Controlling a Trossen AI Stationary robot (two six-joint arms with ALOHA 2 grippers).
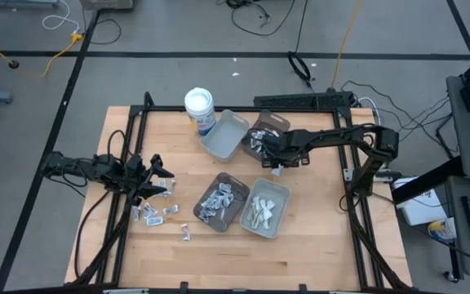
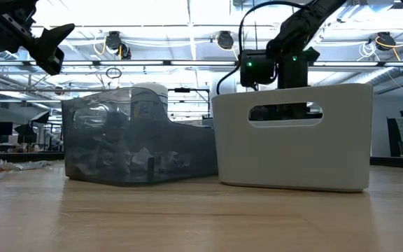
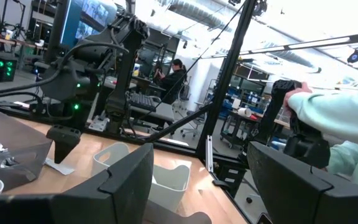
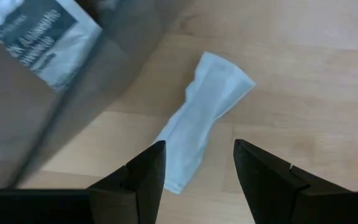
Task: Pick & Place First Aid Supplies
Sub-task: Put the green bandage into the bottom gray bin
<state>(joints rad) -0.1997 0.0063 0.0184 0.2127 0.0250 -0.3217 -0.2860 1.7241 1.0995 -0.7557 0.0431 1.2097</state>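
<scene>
A small white flat packet (image 4: pixel 204 127) lies on the bare wood beside the wall of a dark tray (image 4: pixel 73 106). My right gripper (image 4: pixel 197 177) points down over it, open, with a finger on either side of the packet's nearer end and not touching it. In the high view this gripper (image 1: pixel 276 166) hangs between the dark tray of packets (image 1: pixel 264 131) and the trays in front of it. More loose packets (image 1: pixel 155 212) lie on the table at the left, below my left gripper (image 1: pixel 160 170), which waits open (image 3: pixel 201 186) above the table.
An empty grey tray (image 1: pixel 225 135) and a white round tub (image 1: pixel 200 106) stand at the back. A dark tray with packets (image 1: pixel 221 200) and a grey tray with pale strips (image 1: pixel 266 208) stand nearer the front. A person's sleeve (image 3: pixel 340 118) shows beyond the table.
</scene>
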